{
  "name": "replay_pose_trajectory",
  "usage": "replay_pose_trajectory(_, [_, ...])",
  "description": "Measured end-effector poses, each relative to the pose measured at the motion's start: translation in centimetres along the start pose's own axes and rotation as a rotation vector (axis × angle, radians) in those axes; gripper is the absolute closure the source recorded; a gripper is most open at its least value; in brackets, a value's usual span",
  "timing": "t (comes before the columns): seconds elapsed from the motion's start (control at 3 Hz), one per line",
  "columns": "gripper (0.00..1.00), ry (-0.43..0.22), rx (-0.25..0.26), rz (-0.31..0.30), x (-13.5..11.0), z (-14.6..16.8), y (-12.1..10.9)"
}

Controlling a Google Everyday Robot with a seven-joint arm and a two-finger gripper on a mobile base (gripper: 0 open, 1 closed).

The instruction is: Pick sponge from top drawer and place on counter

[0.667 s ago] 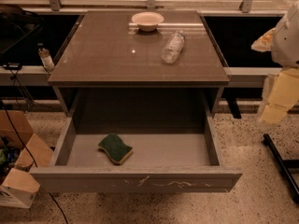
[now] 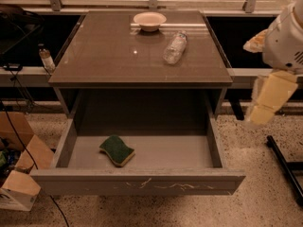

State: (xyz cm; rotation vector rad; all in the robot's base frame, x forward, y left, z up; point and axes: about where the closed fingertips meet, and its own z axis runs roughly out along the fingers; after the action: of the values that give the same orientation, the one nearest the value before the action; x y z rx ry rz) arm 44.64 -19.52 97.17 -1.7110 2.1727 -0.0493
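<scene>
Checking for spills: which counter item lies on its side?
The clear bottle, toppled beside the upright white bowl. The gripper hangs right of the drawer.

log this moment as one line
sponge: in drawer, left | gripper: right of drawer, away from sponge | counter: bowl, bottle | pick: not begun

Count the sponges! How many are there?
1. The sponge lies in the top drawer, left of middle; none on the counter. The gripper hangs right of the drawer.
</scene>
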Motion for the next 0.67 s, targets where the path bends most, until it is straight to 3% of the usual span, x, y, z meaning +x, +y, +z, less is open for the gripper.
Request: replay_pose_trajectory(0.67, [0.00, -0.155, -0.060, -0.105, -8.3, 4.6, 1.0])
